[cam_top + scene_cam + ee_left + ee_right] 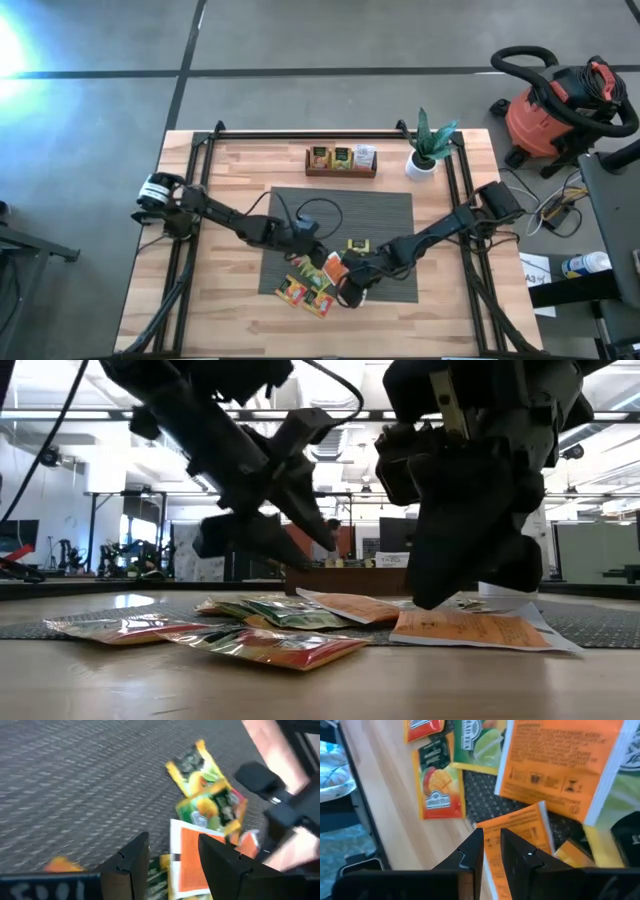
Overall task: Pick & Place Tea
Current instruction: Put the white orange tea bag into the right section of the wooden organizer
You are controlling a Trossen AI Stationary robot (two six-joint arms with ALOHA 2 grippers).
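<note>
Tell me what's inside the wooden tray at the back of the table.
The wooden tray holds three sachets standing in a row: two yellow-green, one pale. Whether anything lies beneath them is hidden.

Workshop room around a pale wooden surface (200, 310)

A grey concrete floor (320, 40) with dark seams surrounds the surface, glare brightening its far left. A red-and-black shop vacuum (560, 110) stands at the right near loose cables. Seen level across the surface, the room behind shows ceiling strip lights (190, 485), pale walls, dark stands and equipment.
</note>
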